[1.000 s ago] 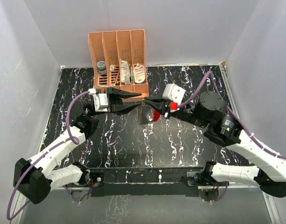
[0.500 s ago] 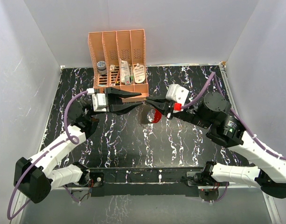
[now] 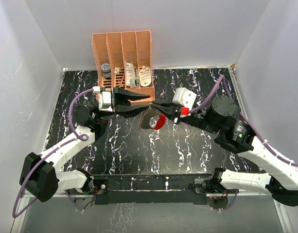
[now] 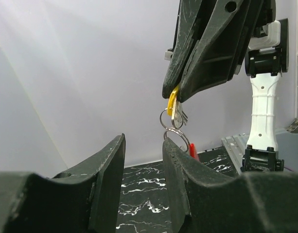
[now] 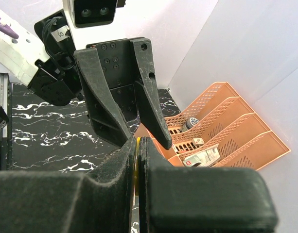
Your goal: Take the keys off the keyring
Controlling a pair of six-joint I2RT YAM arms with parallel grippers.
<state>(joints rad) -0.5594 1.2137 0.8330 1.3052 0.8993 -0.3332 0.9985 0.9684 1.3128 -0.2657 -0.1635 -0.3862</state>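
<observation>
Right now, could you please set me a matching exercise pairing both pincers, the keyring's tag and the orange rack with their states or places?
Things:
1. left pincer
2. right pincer
3. keyring tag
4. orange rack

States or places:
A. shut on the yellow key
B. standing by the back wall
C. open, holding nothing
D. dangling in mid-air

Pairs: 1-C, 2-A, 3-D, 4-B.

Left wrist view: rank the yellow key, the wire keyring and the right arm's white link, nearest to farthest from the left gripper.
1. wire keyring, just above the left gripper's fingertips.
2. yellow key, higher, pinched in the right gripper.
3. white link, far right, well behind.
</observation>
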